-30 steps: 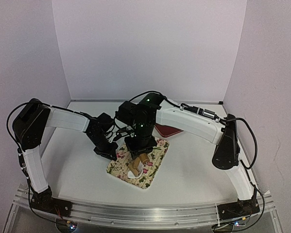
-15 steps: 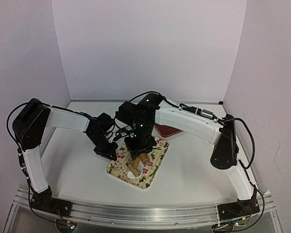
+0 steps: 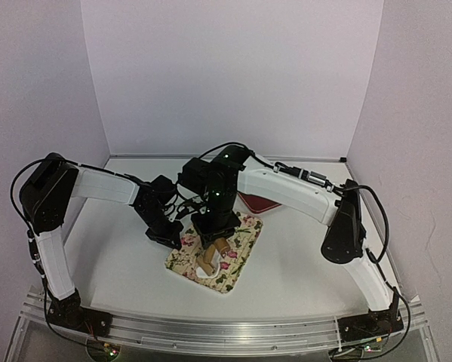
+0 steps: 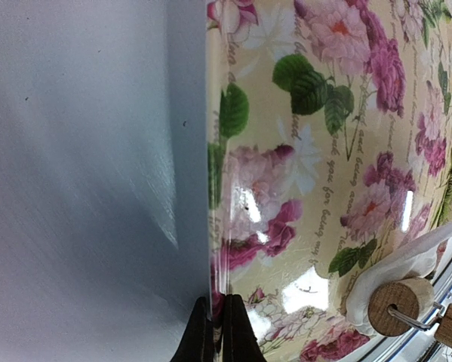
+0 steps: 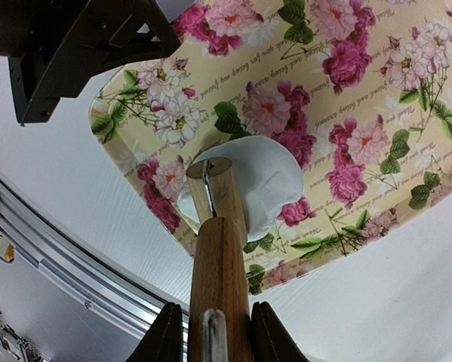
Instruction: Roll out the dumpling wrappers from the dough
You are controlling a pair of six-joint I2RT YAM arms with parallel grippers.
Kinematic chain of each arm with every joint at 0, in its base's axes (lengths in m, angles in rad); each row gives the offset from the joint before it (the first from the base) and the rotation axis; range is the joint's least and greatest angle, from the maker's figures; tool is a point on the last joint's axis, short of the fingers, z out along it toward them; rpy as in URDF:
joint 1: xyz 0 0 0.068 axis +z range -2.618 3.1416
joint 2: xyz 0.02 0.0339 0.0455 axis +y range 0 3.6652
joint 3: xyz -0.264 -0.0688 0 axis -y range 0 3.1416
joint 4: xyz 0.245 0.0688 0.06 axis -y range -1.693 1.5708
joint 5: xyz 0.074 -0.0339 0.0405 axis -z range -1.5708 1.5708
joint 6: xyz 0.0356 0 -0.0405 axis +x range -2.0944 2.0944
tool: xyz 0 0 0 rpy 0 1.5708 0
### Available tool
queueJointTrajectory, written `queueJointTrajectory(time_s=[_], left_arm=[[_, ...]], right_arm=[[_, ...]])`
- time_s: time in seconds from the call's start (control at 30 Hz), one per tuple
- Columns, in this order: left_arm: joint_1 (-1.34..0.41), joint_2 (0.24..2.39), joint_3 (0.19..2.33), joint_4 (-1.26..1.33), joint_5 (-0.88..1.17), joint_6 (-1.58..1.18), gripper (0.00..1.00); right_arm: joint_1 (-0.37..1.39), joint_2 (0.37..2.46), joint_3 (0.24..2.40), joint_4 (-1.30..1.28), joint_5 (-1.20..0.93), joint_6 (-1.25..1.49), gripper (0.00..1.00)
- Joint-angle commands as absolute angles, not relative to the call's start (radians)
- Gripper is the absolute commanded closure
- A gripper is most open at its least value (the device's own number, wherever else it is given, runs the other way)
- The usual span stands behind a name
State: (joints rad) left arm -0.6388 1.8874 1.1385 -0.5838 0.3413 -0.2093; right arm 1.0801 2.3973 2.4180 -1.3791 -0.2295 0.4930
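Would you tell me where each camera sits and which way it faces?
Top external: above and behind the bases, looking down at the table; both arms show.
Left wrist: on the left tool, facing along the mat's edge; its shut fingertips show.
Right wrist: on the right tool, looking down the held rolling pin at the wrapper; its fingers show.
Shared: both wrist views show mat, wrapper and pin.

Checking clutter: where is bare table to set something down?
Bare table right of the floral mat, up to the right arm; also front-left, toward the left arm. Crowded at the mat: left tool, right tool, rolling pin, dough.
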Motion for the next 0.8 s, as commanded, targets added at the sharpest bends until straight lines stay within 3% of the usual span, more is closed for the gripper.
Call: queueJointTrajectory(time_s=[0.0,0.17,0.5,0.77], left_arm=[[-0.652,1.942,1.14,-0.584,0.333,-0.208,1.0],[-0.652,1.949,1.138,-0.588,0.328,-0.202,1.0],[-0.648,1.94,1.053,-0.561,0.27,-0.184,1.0],[-0.641,1.932,1.003,-0.539,0.257,-0.2,1.0]], right_arm=[[1.106,2.579,2.364,-1.481,-0.284,0.473,1.0],[1.095,2.592,2.353,-1.518,-0.266,0.49,1.0],[0.952,2.424,2.012,-1.44,-0.243,0.532,1.0],[0.863,2.404,1.902,-1.418,-0.207,0.5,1.0]])
